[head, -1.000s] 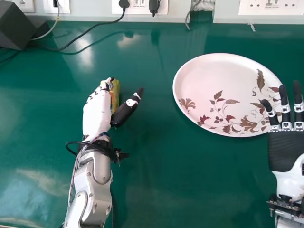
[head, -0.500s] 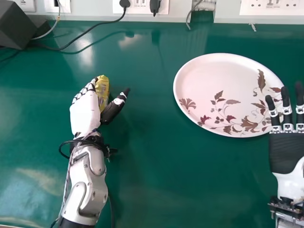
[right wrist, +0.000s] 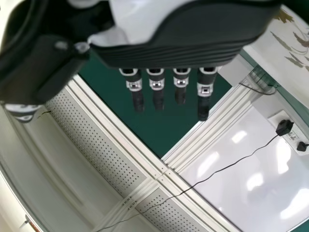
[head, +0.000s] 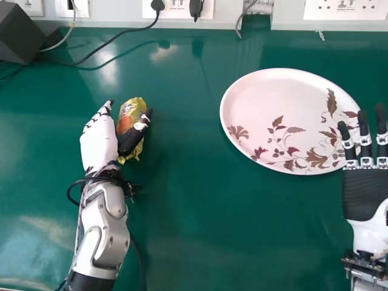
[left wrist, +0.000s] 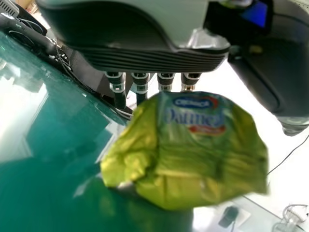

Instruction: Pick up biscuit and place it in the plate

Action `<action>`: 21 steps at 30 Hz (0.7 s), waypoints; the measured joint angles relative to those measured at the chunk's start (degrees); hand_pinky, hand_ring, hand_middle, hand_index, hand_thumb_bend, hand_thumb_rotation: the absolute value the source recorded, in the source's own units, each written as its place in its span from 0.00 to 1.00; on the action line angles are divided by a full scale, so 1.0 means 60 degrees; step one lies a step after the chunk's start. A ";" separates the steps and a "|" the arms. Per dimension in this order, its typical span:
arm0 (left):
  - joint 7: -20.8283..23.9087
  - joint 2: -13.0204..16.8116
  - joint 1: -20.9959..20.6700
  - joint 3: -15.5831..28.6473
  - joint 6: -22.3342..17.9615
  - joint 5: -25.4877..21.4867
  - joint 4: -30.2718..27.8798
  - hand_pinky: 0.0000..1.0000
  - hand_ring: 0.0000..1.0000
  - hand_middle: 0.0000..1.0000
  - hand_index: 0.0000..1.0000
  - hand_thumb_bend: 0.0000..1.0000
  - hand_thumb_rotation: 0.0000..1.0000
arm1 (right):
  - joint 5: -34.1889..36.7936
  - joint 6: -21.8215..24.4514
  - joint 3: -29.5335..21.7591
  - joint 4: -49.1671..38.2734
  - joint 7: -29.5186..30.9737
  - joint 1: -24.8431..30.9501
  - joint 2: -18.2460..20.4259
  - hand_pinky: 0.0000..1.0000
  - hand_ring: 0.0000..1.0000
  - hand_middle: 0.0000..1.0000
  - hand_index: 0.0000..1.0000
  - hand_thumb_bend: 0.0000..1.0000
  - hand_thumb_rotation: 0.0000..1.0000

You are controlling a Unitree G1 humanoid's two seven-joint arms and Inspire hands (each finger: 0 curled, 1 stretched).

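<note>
One biscuit packet (head: 128,114), yellow with an orange-red patch, sits at our left hand (head: 99,142), between its thumb and its fingers, on the left part of the table in the head view. The thumb slants across part of the wrapper there. In the left wrist view we see the packet's crinkled side, yellow-green with a blue and red label, in front of our fingers, which stretch out straight, with the thumb set wide from them. So our left hand is spread rather than closed; whether it bears the packet's weight, or the packet rests on the table, we cannot tell.

Well to the right of the packet lies the plate (head: 276,97), pale pink, with brown and dark-red leaves and flowers along its near and right parts. The biscuit is outside it.

Our right hand (head: 367,194) is at the right edge of the head view, wide, its dark fingers straight and pointing away from us. They overlap the plate's right side in that view; they do not touch it.

Beneath all this spreads the glossy green table (head: 194,224). At its far left corner we have a dark box (head: 18,33), with a black cable (head: 123,33) curving from near it to a plug (head: 157,5) by the wall sockets (head: 179,9).
</note>
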 measured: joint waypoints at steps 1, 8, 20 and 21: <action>0.0000 0.0042 -0.0027 0.0001 0.0001 -0.0016 0.0037 1.00 0.98 1.00 0.99 1.00 0.57 | -0.0002 0.0000 -0.0004 0.0000 0.0000 0.0002 0.0000 0.82 1.00 1.00 0.96 1.00 0.30; -0.0440 0.0375 -0.0184 -0.0074 0.0148 -0.0035 0.0137 1.00 0.98 1.00 0.98 1.00 0.56 | -0.0013 0.0001 -0.0004 -0.0008 -0.0005 0.0012 0.0005 0.83 1.00 1.00 0.94 1.00 0.29; -0.3343 0.1541 -0.0381 -0.0776 0.1162 0.0460 -0.0723 1.00 0.98 1.00 0.97 1.00 0.55 | -0.0006 0.0003 0.0056 -0.0098 -0.0097 0.0122 0.0132 0.79 1.00 0.98 0.92 1.00 0.24; -0.3659 0.1673 -0.0434 -0.0861 0.1242 0.0549 -0.0782 1.00 0.99 1.00 0.98 1.00 0.55 | 0.0001 0.0003 0.0067 -0.0098 -0.0097 0.0122 0.0139 0.77 1.00 0.98 0.91 1.00 0.23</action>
